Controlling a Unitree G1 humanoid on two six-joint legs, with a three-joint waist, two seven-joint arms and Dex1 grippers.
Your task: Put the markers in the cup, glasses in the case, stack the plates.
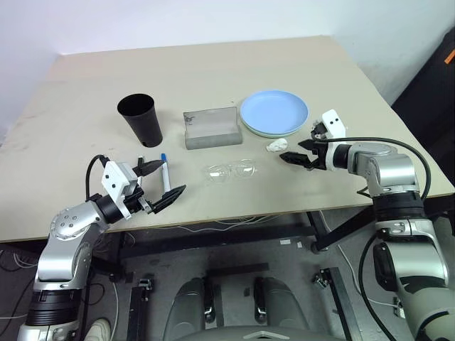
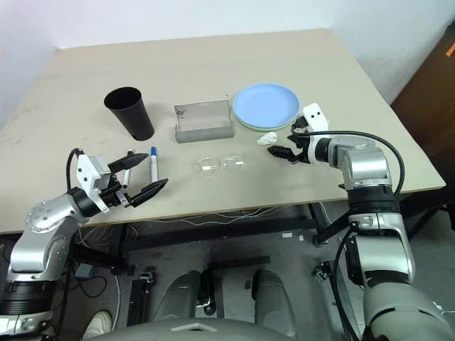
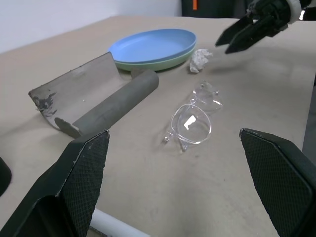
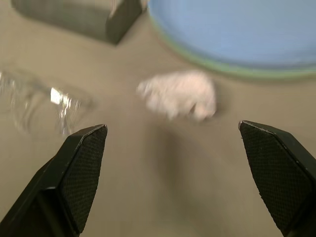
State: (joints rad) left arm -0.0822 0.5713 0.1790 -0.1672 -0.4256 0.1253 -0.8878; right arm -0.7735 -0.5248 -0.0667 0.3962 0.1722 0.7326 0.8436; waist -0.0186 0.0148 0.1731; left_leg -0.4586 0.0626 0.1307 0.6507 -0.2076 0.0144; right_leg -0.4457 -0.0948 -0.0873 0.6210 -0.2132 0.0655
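The blue plate (image 1: 274,111) sits stacked on the green plate (image 3: 163,61) at the counter's (image 1: 213,64) far right. Just left of them stands the grey case (image 1: 210,128), lid open. The black cup (image 1: 140,119) stands upright left of the case. The glasses (image 1: 229,170) lie on the counter in front of the case, outside it. A blue-capped marker (image 1: 165,175) lies flat in front of the cup, beside the left hand (image 1: 162,186), whose fingers are spread wide and hold nothing. A white paper wad (image 1: 276,145) lies just in front of the plates. The right hand (image 1: 297,150) hovers beside the wad, open and empty.
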